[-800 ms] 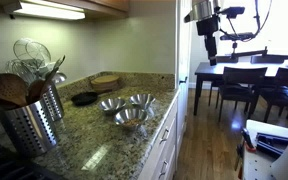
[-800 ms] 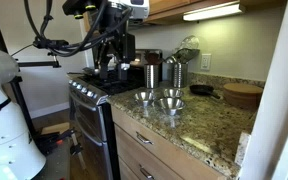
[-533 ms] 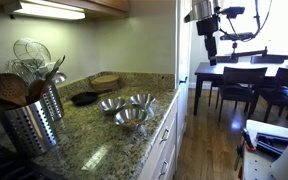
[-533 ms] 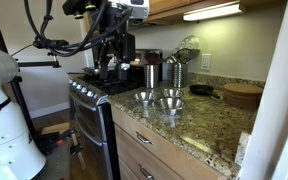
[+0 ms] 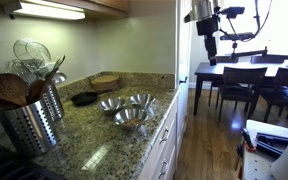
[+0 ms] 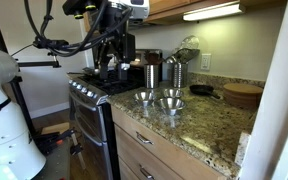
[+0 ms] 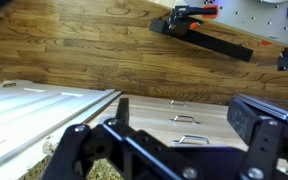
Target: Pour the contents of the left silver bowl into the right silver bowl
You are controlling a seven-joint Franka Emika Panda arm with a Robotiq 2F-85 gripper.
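Note:
Three shiny steel bowls stand close together on the granite counter (image 5: pixel 104 140). The front silver bowl (image 5: pixel 130 117) looks widest and shows in both exterior views (image 6: pixel 144 97). The two smaller bowls (image 5: pixel 110 104) (image 5: pixel 141 100) sit beside it, and also show from the front (image 6: pixel 172 93) (image 6: pixel 170 104). I cannot see any contents. My gripper (image 5: pixel 210 52) hangs high in the air, well off the counter and away from the bowls; it also shows above the stove side (image 6: pixel 117 55). In the wrist view the gripper (image 7: pixel 184 110) is open and empty, over cabinet drawers and wood floor.
Two perforated steel utensil holders (image 5: pixel 36 118) stand by the stove (image 6: pixel 89 90). A black pan (image 5: pixel 84 98) and a round wooden board (image 5: pixel 105 80) sit behind the bowls. A dining table with chairs (image 5: pixel 246 80) stands beyond the counter end.

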